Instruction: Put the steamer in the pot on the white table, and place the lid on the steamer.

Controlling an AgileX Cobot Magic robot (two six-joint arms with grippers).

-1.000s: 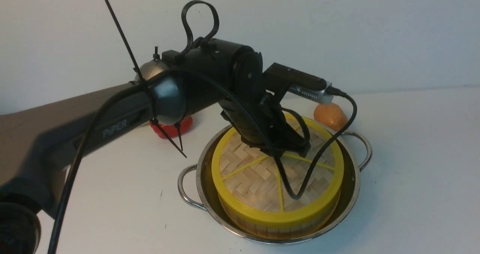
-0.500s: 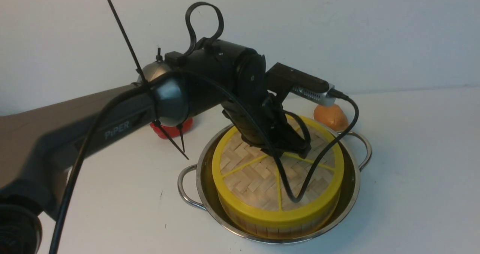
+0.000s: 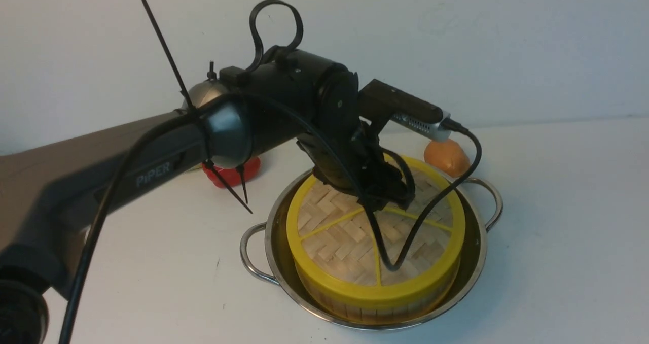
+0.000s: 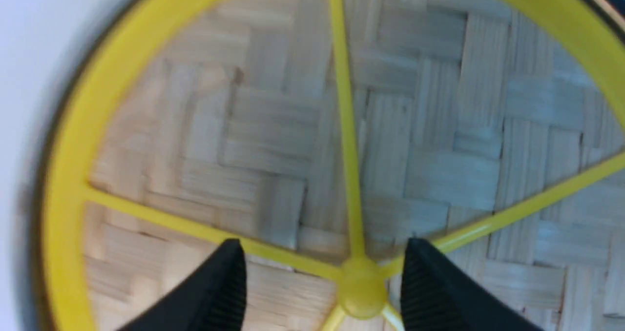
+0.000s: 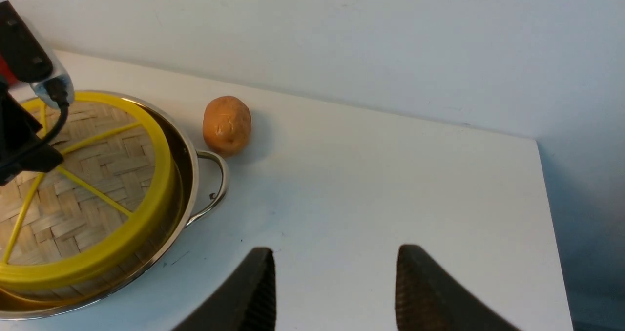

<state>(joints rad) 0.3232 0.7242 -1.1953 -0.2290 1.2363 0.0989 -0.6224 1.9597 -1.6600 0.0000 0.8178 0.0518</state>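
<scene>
The lid [image 3: 345,242], a woven disc with a yellow rim and spokes, lies flat on the steamer [image 3: 375,311]. The steamer stands inside the steel pot [image 3: 476,232] on the white table [image 3: 557,232]. My left gripper [image 3: 390,199] hangs just over the lid's centre. In the left wrist view the left gripper [image 4: 324,245] is open, its black fingertips on either side of the yellow hub [image 4: 361,284] and apart from it. The steamer's inside is hidden under the lid [image 4: 429,126]. My right gripper [image 5: 336,252] is open over bare table, to the right of the pot [image 5: 193,145].
A brown potato [image 3: 446,157] lies behind the pot's right handle [image 3: 494,202]. A red object [image 3: 230,174] sits behind the left arm. The left wrist's cable loops down onto the lid. The table's right edge [image 5: 552,233] shows in the right wrist view.
The left gripper's jaws have spread apart over the hub and the wrist has shifted slightly. The lid stays still on the steamer.
</scene>
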